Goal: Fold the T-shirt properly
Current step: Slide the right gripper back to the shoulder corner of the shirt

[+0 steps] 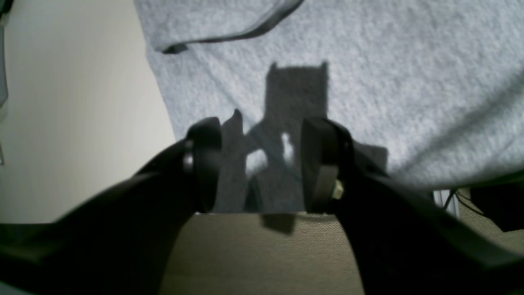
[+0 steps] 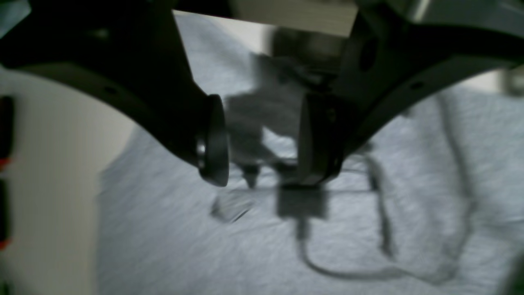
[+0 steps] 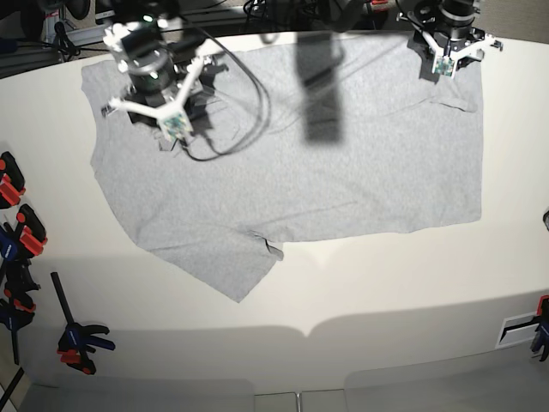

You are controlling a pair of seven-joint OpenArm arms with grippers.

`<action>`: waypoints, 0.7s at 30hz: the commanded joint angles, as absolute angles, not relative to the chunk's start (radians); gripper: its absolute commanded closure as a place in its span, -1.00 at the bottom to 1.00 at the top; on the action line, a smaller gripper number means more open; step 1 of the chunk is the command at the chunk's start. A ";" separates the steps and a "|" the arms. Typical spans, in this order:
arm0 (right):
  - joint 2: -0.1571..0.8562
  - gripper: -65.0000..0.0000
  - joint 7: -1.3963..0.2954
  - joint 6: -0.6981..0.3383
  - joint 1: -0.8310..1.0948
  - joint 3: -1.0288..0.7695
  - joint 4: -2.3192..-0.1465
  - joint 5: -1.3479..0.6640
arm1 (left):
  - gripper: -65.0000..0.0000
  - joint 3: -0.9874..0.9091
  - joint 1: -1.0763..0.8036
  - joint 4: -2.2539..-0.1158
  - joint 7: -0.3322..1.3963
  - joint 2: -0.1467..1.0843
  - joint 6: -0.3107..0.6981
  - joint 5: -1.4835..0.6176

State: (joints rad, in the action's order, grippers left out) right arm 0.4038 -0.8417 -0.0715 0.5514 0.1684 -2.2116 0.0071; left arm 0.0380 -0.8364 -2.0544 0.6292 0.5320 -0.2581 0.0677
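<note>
Now T-shirt (image 3: pixel 283 163) lies spread flat on white desk (image 3: pixel 386 283), plain side up. Right gripper (image 2: pixel 262 139) released, empty, above far-left part. Left gripper (image 1: pixel 262 164) released, empty, over far-right edge.

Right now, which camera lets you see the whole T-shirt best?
The base view: the grey T-shirt lies spread across the white table, one sleeve pointing forward. The left wrist view shows plain fabric with a fold, some white table and the gripper's jaws. The right wrist view is blurry cloth.

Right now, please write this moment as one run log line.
T-shirt: spread flat on table, plain side up, unfolded | left gripper: jaws open, empty, above far shirt edge | right gripper: jaws open, empty, over shirt
</note>
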 commanded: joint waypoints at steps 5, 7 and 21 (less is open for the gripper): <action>0.357 0.18 -0.799 -0.132 0.564 0.079 -2.136 -0.026 | 0.11 0.032 -0.842 -2.072 0.614 0.544 -0.261 0.107; 0.347 0.18 -0.773 -0.132 0.561 0.046 -2.086 -0.018 | 0.11 0.032 -0.842 -2.072 0.614 0.544 -0.261 0.153; 0.324 0.18 -0.691 -0.201 0.393 -0.026 -1.657 -0.023 | 0.11 0.032 -0.843 -2.072 0.643 0.545 -0.261 0.207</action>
State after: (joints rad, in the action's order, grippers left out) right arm 0.3122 -0.6022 -0.2134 0.3725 -0.0200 -1.6680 -0.0601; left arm 0.0380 -0.8360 -2.0544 0.6567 0.5331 -0.2565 0.1913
